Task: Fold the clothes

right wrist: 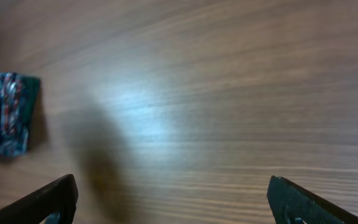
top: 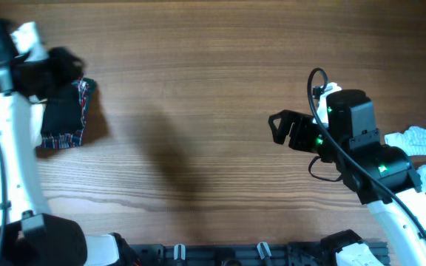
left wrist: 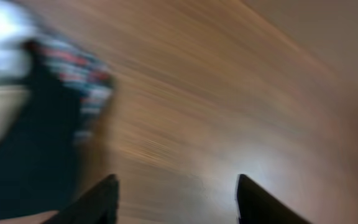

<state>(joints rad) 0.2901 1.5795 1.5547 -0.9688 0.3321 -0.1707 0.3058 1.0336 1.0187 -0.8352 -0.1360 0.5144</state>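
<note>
Shows the folded dark red-plaid garment (top: 63, 118) lying on the counter (top: 198, 74) at far left, long side pointing toward the robot, just beside the open, empty left claw (left wrist: 176, 196) and well apart from the wide-open, empty right claw (right wrist: 174, 198).

Perhaps a lab: robot arms (top: 2, 155), wooden table (top: 198, 74).

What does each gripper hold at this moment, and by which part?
Nothing is held: the left gripper and the right gripper are both open and empty.
</note>
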